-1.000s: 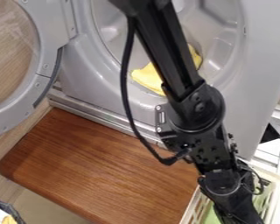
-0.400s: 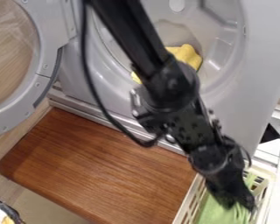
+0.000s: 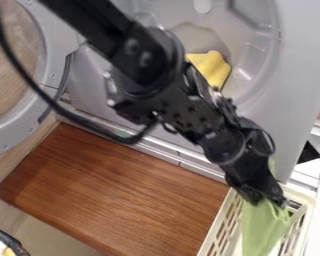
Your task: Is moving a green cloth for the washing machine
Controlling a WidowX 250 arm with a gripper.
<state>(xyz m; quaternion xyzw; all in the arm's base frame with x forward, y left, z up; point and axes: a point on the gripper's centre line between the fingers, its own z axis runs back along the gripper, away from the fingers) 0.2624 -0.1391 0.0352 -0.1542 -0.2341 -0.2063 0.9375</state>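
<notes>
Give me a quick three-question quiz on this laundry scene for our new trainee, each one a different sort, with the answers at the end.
1. Multiple choice: What colour is the cloth lying in the opening of the washing machine?
A) blue
B) yellow
C) red

2. True or false: The washing machine's door is closed.

3. Short answer: What does the gripper hold, and at what container?

Key:
1. B, yellow.
2. False; the door stands open.
3. The green cloth, at the cream basket.
</notes>
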